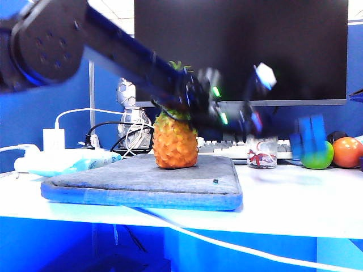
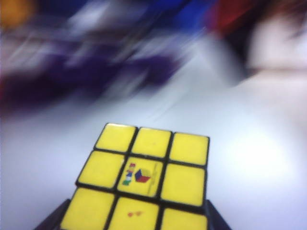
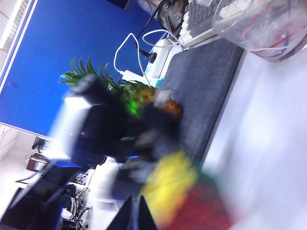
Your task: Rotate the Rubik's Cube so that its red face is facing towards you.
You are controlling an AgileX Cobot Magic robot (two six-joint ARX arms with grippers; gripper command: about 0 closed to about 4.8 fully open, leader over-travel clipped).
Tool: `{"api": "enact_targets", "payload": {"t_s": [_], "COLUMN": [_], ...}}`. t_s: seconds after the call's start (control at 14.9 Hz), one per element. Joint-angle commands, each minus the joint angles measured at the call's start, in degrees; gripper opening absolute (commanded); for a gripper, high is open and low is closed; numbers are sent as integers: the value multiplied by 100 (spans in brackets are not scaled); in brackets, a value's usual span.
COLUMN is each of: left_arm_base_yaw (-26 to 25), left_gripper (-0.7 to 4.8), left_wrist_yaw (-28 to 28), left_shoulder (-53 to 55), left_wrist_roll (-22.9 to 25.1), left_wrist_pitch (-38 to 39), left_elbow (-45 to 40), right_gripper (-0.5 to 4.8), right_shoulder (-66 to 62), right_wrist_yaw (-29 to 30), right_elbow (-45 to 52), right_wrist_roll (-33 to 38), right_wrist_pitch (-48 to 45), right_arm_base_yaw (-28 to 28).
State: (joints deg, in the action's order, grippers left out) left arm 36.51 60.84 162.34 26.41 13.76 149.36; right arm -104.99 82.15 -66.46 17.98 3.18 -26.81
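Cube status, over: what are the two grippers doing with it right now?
Left gripper clamped on cube, yellow face toward its camera. Right gripper shut, empty, close beside cube. Glass and pineapple stand nearby.

On the white worktop (image 1: 295, 204) you see a grey padded mat (image 1: 142, 184) at the left, with a pineapple (image 1: 174, 141) upright on its far edge. To the right stands a clear cup (image 1: 261, 152), just in front of a white keyboard (image 1: 227, 148). At the far right a green ball (image 1: 319, 156) sits beside an orange ball (image 1: 347, 152). A dark monitor (image 1: 241, 51) stands behind; a white power strip (image 1: 51, 160) lies far left.
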Motion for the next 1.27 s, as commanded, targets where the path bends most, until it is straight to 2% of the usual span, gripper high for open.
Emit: {"api": "enact_targets", "payload": {"t_s": [0.07, 0.13, 0.27, 0.47, 0.54, 0.67, 0.74, 0.8, 0.94, 1.0, 1.07, 1.14, 1.27], "left_arm_base_yaw": [238, 341, 404, 354, 361, 363, 361, 356, 361, 365, 367, 367, 372], "left_gripper": [16, 16, 16, 31, 94, 298, 479, 479, 479, 479, 479, 479, 479], "left_wrist_yaw": [-1676, -2249, -2358, -2468, -2667, -2660, -2627, -2658, -2896, -2887, -2892, -2903, -2914], "left_shoulder": [273, 289, 208, 142, 136, 74, 57, 42, -59, -151, -245, -409, -645], "left_wrist_roll": [1110, 1239, 1392, 752, 590, 284, -31, -227, -828, -1078, -1082, -1152, -1803], "left_wrist_pitch": [857, 918, 798, 597, 581, 472, 319, 225, 24, -17, 4, 83, 140], "left_elbow": [-13, -13, 0, -2, -2, -2, -2, -2, -2, -2, -2, -2, 2], "right_gripper": [23, 23, 23, 24, 24, 24, 24, 38, 132, 135, 128, -6, -5], "right_shoulder": [26, 26, 26, 26, 26, 28, 26, 28, 26, 26, 26, 26, 26], "right_wrist_yaw": [57, 50, 48, 28, 31, 33, 28, 31, -42, -308, -702, -1165, -1878], "right_elbow": [-22, -22, -22, -22, -22, -22, -22, -22, -17, -15, -15, -15, -15], "right_wrist_roll": [-22, -22, -20, -20, -11, 4, 4, 4, -74, -223, -238, -341, -750], "right_wrist_pitch": [-114, -136, -195, -195, -190, -188, -188, -186, -186, -184, -166, -59, 308], "right_arm_base_yaw": [9, 11, 11, 11, 11, 15, 17, 28, 74, 74, 72, 59, 39]}}
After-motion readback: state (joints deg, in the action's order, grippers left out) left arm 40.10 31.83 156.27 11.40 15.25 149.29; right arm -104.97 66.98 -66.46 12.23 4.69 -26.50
